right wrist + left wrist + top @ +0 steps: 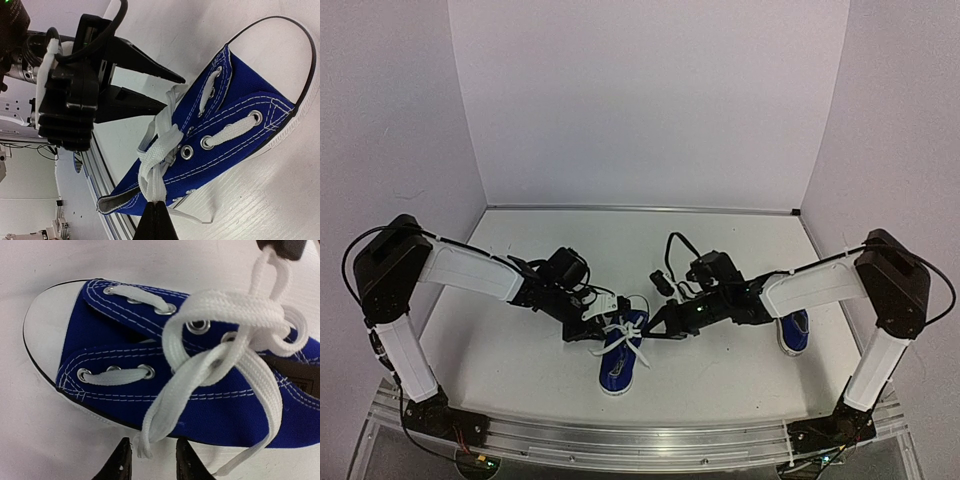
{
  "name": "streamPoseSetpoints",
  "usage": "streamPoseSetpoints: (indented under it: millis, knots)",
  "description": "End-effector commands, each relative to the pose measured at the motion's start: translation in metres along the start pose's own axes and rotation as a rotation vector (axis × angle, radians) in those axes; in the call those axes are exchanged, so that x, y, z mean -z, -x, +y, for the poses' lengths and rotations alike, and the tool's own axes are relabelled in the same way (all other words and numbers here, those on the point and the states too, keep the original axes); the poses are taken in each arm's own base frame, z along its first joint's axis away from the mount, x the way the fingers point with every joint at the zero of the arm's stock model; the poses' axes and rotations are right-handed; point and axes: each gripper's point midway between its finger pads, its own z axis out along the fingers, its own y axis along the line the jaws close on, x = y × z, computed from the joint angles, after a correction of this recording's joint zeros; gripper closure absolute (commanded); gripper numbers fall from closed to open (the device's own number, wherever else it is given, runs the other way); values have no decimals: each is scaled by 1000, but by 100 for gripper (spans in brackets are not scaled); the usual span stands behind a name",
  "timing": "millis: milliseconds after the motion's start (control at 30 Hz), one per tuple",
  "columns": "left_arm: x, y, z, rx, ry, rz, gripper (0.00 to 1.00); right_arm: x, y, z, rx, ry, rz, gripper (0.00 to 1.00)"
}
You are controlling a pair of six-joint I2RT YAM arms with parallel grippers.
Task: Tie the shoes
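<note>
While its jaws stand parted, left gripper (152,462) straddles a flat woven lace end (143,442) without clamping it. The end lies just ahead of its tips, so this arm is nearer. Centre shoe (620,360): blue canvas, white rubber toe cap, long axis near-to-far, toe away from the bases. Right gripper (155,210) is pinched on the lace loop (152,175). Second shoe (794,332) lies under the right arm.

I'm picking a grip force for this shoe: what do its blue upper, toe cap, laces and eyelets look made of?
The blue upper looks like matte woven canvas, with white stitching. The toe cap is smooth white, probably rubber. The laces are flat woven fabric, perhaps cotton or polyester. The eyelets are shiny rings, likely metal.
</note>
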Motion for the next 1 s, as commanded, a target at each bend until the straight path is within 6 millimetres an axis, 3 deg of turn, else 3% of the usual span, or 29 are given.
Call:
streamPoseSetpoints:
  millis: [0,133,567,967]
  knots:
    - [4,8,10,-20,22,12,85,13,8,7,26,0,-44,100]
    - [13,-1,11,-12,55,57,100,16,3,3,17,-14,-45,100]
    - [24,-34,21,44,155,182,100,27,-15,-16,-22,-77,-48,100]
    - [36,-48,37,81,222,214,100,35,-24,-28,-39,-122,-46,100]
